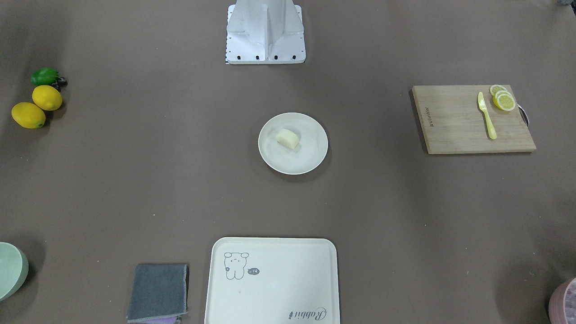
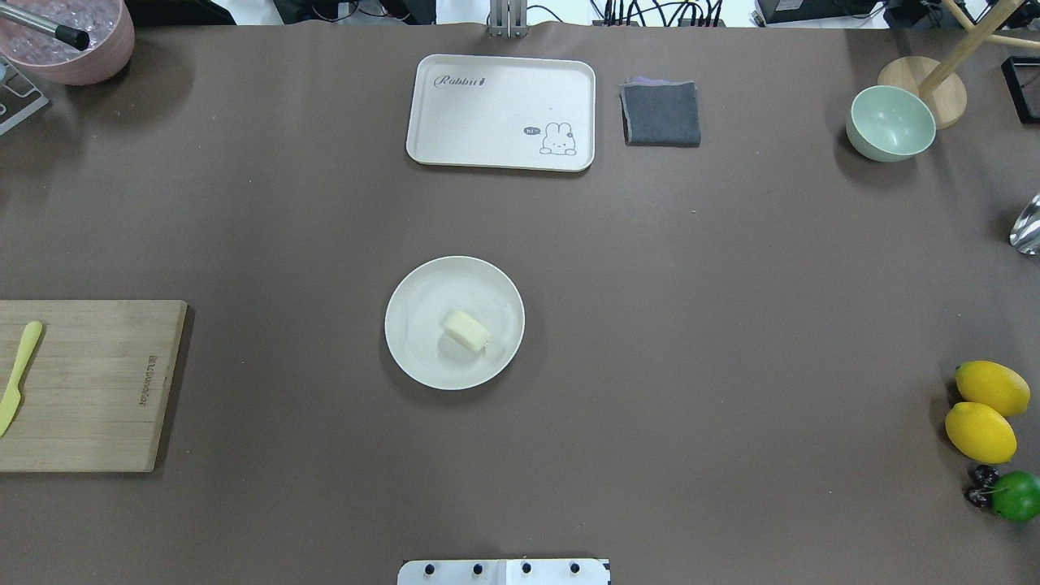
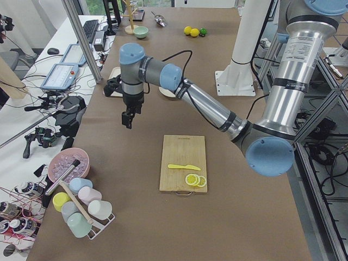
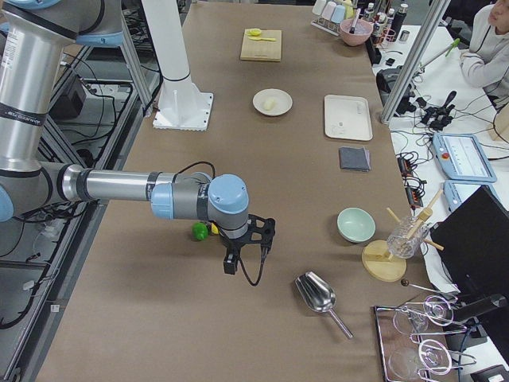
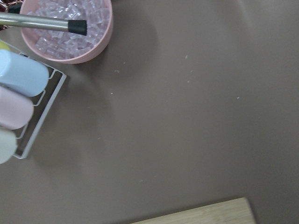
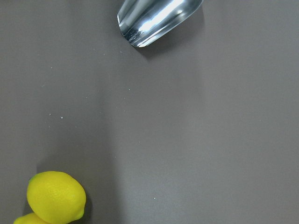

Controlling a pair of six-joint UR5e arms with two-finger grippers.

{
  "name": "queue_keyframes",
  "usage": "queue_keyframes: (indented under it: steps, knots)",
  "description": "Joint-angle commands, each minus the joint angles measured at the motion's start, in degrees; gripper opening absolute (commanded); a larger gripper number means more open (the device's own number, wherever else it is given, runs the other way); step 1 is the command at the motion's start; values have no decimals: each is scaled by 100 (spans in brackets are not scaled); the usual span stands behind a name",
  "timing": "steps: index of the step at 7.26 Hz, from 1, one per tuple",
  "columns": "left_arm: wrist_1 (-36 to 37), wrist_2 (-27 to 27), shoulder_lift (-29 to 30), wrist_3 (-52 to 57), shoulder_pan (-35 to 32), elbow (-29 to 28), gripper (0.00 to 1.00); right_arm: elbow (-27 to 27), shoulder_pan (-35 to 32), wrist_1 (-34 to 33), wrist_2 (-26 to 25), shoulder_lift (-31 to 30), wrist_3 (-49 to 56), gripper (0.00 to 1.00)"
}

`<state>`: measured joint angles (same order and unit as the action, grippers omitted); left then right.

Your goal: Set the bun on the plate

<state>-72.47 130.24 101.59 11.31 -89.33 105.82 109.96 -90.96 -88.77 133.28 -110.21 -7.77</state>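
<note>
The pale cream bun (image 1: 288,138) (image 2: 465,331) lies on the round cream plate (image 1: 310,158) (image 2: 414,357) at the table's middle, a little off centre. Nothing touches it. Neither gripper appears in the front or overhead views. In the left side view, the left gripper (image 3: 127,120) hangs above bare table near the pink bowl, far from the plate. From the right side, the right gripper (image 4: 231,267) hovers near the lemons, with the plate (image 4: 261,109) far behind it. Both grippers are open.
A wooden cutting board (image 1: 454,130) carries a yellow knife (image 1: 487,116) and lemon slices (image 1: 503,99). A cream tray (image 2: 487,114), grey cloth (image 2: 661,114) and green bowl (image 2: 890,123) line the far edge. Lemons (image 2: 983,410), a lime (image 2: 1016,496), a metal scoop (image 4: 316,294) and a pink ice bowl (image 5: 70,28) stand at the ends.
</note>
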Motion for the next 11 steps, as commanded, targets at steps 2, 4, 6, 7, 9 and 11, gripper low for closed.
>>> queue_keyframes:
  steps: [2, 4, 6, 7, 9, 11]
  knots:
    - [-206, 46, -1130, 829, -462, -685, 97, -71, -27, 0, 49, 0, -5, 100]
    - [-277, 54, -1440, 829, -453, -738, 97, -71, -36, 0, 49, 0, -5, 100]
    - [-224, 37, -1458, 803, -462, -493, 97, -71, -36, 0, 49, 9, -5, 100]
    - [-241, 2, -1476, 794, -471, -553, 97, -80, -36, 9, 49, 17, -5, 100]
    - [-259, -24, -1449, 820, -471, -545, 97, -80, -36, 0, 40, 17, -5, 100]
    - [-329, -25, -1528, 855, -506, -421, 97, -89, -36, 9, 40, 17, -5, 100]
